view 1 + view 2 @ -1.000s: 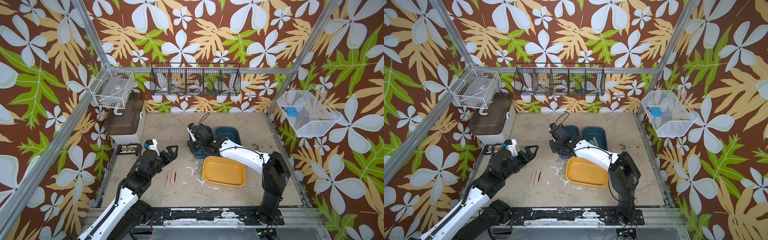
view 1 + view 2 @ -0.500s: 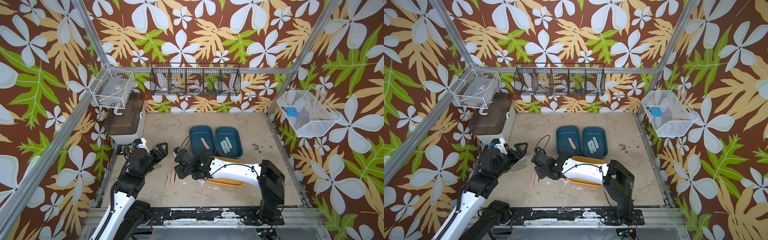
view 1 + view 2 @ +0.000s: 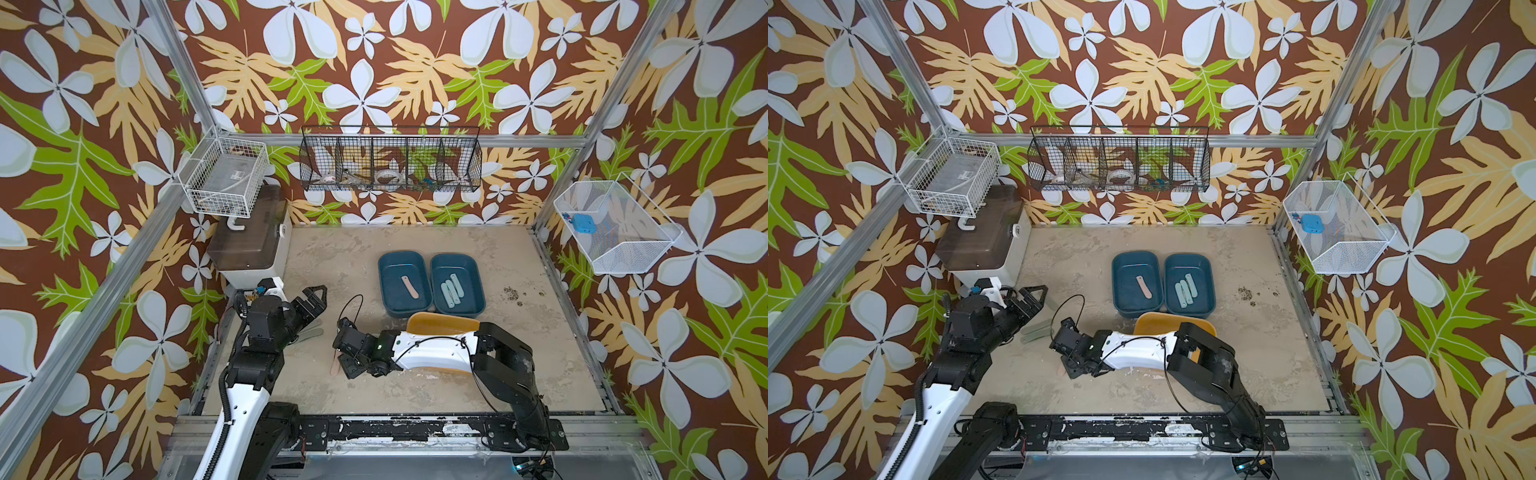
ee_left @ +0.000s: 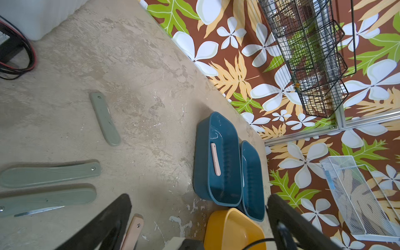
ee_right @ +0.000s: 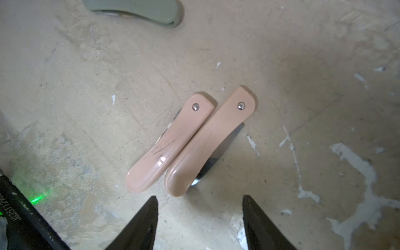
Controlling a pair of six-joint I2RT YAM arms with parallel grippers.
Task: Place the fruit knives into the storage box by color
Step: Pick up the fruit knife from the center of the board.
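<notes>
Nearest, along the front edge: a black scratched metal rail (image 3: 395, 428) carrying both arm bases. Just behind it, low over the beige worn tabletop (image 3: 561, 374), the right gripper (image 5: 199, 198), released, with its two black fingers well apart and nothing between them. Brought here from the far side: one second ago above the dark blue rounded plastic boxes (image 3: 384, 301), half a second ago already near this place, and with jaws narrower than now. Just beyond its fingertips, two pale pink flat knives (image 5: 188, 142) with rounded ends and a steel rivet each, lying side by side and touching, not grasped. Shown whole only from the right wrist, together with a steel blade edge under one of them; from the top almost fully hidden by the gripper. To the left, the left gripper (image 3: 318, 299), also released and spread wide, pulled back toward the left edge since one second ago. Close to it, three grey-green flat knives (image 4: 105, 119) on the tabletop, all three visible only from the left wrist, from the top only in parts beside the arm. Behind the right arm, a yellow rounded plastic box (image 3: 440, 324), partly covered by that arm. Farther back, the two blue boxes touching side by side: in the left-hand box (image 3: 397, 266) a single pale pink knife (image 3: 409, 287), hidden by the gripper one second ago; in the right-hand box (image 3: 469, 270) three pale grey-green knives (image 3: 451, 289) close together. Open room: broad bare tabletop right of the boxes up to the table edge, with some dark crumbs (image 3: 511, 293), and a bare band between the boxes and the back wall. Left back corner taken by a white container with a brown lid (image 3: 249, 237).
</notes>
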